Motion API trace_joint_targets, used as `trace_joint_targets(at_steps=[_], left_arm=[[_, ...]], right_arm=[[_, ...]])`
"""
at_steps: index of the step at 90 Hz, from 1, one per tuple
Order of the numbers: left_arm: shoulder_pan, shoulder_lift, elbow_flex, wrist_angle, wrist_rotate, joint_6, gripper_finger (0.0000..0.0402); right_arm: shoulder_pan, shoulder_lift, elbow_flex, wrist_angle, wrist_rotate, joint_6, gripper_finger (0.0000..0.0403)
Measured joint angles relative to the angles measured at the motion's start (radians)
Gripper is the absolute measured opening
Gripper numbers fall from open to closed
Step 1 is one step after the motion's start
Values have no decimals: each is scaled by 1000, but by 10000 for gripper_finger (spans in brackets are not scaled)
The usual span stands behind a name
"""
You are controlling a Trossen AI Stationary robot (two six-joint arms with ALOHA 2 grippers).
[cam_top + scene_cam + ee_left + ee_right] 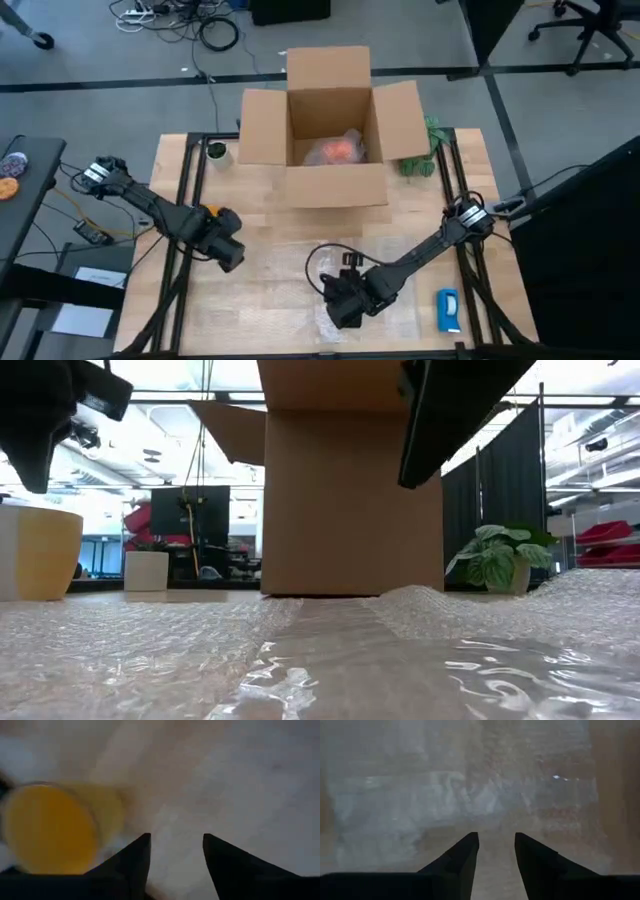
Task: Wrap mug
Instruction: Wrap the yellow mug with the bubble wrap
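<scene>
A yellow-orange mug (47,827) stands upright on the table, close beside my left gripper (176,840); the high view shows it at the arm's wrist (210,212), the low view at the left (35,555). The left gripper (228,255) hangs open above the left part of the bubble wrap. A sheet of clear bubble wrap (330,295) lies flat on the near middle of the table (300,650). My right gripper (345,305) hovers open above that sheet (470,795), with nothing between its fingers. In the low view both arms hang clear of the table.
An open cardboard box (330,125) stands at the far middle, with an orange thing under clear wrap (338,150) inside. A small plant (425,155) is at its right and a white pot (216,152) at its left. A flat blue-and-white object (448,310) lies near right.
</scene>
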Motion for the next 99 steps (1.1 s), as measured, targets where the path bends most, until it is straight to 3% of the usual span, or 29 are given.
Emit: trace_joint_targets(at_steps=[11, 23, 38, 47, 74, 92, 99], left_arm=[[-51, 2, 0, 249, 19, 91, 183], [-119, 39, 0, 570, -69, 223, 182], [-196, 161, 0, 876, -196, 440, 178], [-217, 254, 0, 978, -206, 562, 177], [-207, 490, 0, 1023, -224, 606, 176], [-207, 550, 0, 1023, -222, 564, 176], [-207, 548, 15, 1024, -220, 538, 176]], right_arm=[[60, 0, -17, 67, -22, 8, 111], [115, 0, -103, 213, -34, 11, 111], [158, 0, -245, 395, -49, 86, 111], [168, 0, -314, 472, -31, 125, 111], [126, -7, -474, 652, 26, 194, 105], [101, -6, -465, 633, 18, 151, 19], [95, -4, -452, 625, 13, 119, 8]])
